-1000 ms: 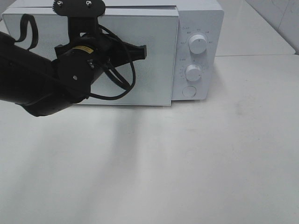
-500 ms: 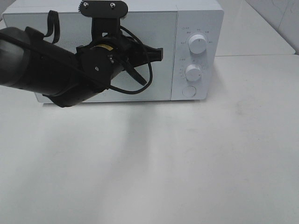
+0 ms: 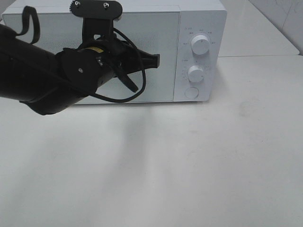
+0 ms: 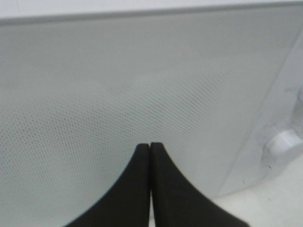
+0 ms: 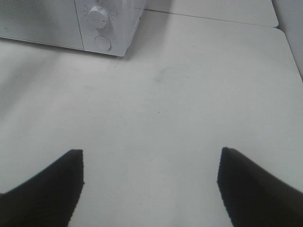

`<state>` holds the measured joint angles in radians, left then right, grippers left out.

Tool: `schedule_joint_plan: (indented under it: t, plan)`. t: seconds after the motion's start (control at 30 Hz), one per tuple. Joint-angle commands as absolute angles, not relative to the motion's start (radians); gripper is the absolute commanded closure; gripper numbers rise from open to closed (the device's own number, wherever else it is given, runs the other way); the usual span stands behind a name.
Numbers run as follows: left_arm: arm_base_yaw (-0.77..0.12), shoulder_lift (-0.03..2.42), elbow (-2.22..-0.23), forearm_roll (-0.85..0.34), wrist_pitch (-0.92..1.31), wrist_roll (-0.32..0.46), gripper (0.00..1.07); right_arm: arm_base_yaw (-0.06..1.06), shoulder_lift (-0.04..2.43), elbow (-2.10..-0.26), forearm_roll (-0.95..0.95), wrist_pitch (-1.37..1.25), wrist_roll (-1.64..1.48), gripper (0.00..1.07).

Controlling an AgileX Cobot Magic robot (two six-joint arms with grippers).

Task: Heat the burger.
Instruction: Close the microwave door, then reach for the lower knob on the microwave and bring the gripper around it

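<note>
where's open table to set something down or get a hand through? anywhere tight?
Bare: the table in front of the microwave, plus the strip right of its knobs. The open right gripper hovers over bare table. Tight: at the microwave door, where the shut left gripper and its arm hang close.

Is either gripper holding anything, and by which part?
Nothing is held. The left gripper is shut empty before the microwave door; the right gripper is open over the table.
</note>
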<state>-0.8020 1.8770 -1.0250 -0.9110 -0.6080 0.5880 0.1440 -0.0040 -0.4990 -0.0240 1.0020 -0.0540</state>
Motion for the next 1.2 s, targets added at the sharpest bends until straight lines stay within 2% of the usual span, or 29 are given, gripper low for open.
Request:
schedule_joint_plan:
  t: [0.03, 0.2, 0.27, 0.3, 0.33, 0.37, 0.43, 0.47, 0.5, 0.53, 0.57, 0.6, 0.63, 0.67, 0.7, 0.73, 0.8, 0.83, 0.87, 0.9, 1.0, 1.07, 1.17, 1.2]
  plan:
    - [-0.809, 1.816, -0.976, -0.904, -0.475, 0.615, 1.07, 0.140, -0.031, -0.497, -0.024, 0.995, -0.055, 0.32]
    - [-0.809, 1.774, -0.945, -0.904, -0.324, 0.684, 1.07, 0.140, -0.031, -0.497, -0.024, 0.995, -0.055, 0.32]
    - [-0.798, 1.747, -0.941, -0.904, -0.187, 0.725, 1.00, 0.140, -0.031, -0.497, -0.024, 0.995, -0.055, 0.32]
    - [-0.798, 1.747, -0.941, -0.904, -0.187, 0.725, 1.00, 0.140, -0.031, -0.497, -0.024, 0.995, -0.055, 0.32]
    - [-0.781, 1.734, -0.941, -0.904, -0.090, 0.748, 0.90, 0.140, -0.031, -0.497, -0.024, 0.995, -0.055, 0.32]
    - [-0.781, 1.734, -0.941, -0.904, -0.090, 0.748, 0.90, 0.140, -0.031, -0.497, -0.024, 0.995, -0.055, 0.32]
    - [-0.740, 1.717, -0.941, -0.890, 0.096, 0.751, 0.70, 0.140, -0.031, -0.497, -0.024, 0.995, -0.055, 0.32]
    - [-0.740, 1.717, -0.941, -0.890, 0.096, 0.751, 0.70, 0.140, -0.031, -0.497, -0.024, 0.995, -0.055, 0.32]
    - [-0.709, 1.707, -0.941, -0.877, 0.198, 0.741, 0.52, 0.140, -0.031, -0.497, -0.024, 0.995, -0.055, 0.32]
    - [-0.709, 1.707, -0.941, -0.877, 0.198, 0.741, 0.52, 0.140, -0.031, -0.497, -0.024, 0.995, -0.055, 0.32]
    - [-0.674, 1.694, -0.941, -0.869, 0.294, 0.728, 0.35, 0.140, -0.031, -0.497, -0.024, 0.995, -0.055, 0.32]
    - [-0.657, 1.688, -0.941, -0.860, 0.344, 0.716, 0.25, 0.140, -0.031, -0.497, -0.024, 0.995, -0.055, 0.32]
    - [-0.657, 1.688, -0.941, -0.860, 0.344, 0.716, 0.25, 0.140, -0.031, -0.497, -0.024, 0.995, -0.055, 0.32]
    - [-0.628, 1.673, -0.941, -0.827, 0.428, 0.681, 0.15, 0.140, -0.031, -0.497, -0.024, 0.995, -0.055, 0.32]
    - [-0.614, 1.664, -0.941, -0.805, 0.475, 0.654, 0.13, 0.140, -0.031, -0.497, -0.024, 0.995, -0.055, 0.32]
    - [-0.614, 1.664, -0.941, -0.805, 0.475, 0.654, 0.13, 0.140, -0.031, -0.497, -0.024, 0.995, -0.055, 0.32]
    - [-0.565, 1.621, -0.941, -0.658, 0.607, 0.491, 0.13, 0.140, -0.031, -0.497, -0.024, 0.995, -0.055, 0.32]
    - [-0.565, 1.621, -0.941, -0.658, 0.607, 0.491, 0.13, 0.140, -0.031, -0.497, -0.024, 0.995, -0.055, 0.32]
    - [-0.554, 1.608, -0.941, -0.602, 0.631, 0.442, 0.13, 0.140, -0.031, -0.497, -0.024, 0.995, -0.055, 0.32]
    - [-0.533, 1.581, -0.941, -0.492, 0.670, 0.351, 0.13, 0.140, -0.031, -0.497, -0.024, 0.995, -0.055, 0.32]
    - [-0.525, 1.565, -0.941, -0.452, 0.687, 0.306, 0.13, 0.140, -0.031, -0.497, -0.024, 0.995, -0.055, 0.32]
    - [-0.479, 1.500, -0.941, -0.321, 0.753, 0.164, 0.13, 0.140, -0.031, -0.497, -0.024, 0.995, -0.055, 0.32]
    - [-0.470, 1.487, -0.941, -0.299, 0.766, 0.148, 0.13, 0.140, -0.031, -0.497, -0.024, 0.995, -0.055, 0.32]
    - [-0.450, 1.460, -0.941, -0.256, 0.793, 0.132, 0.13, 0.140, -0.031, -0.497, -0.024, 0.995, -0.055, 0.32]
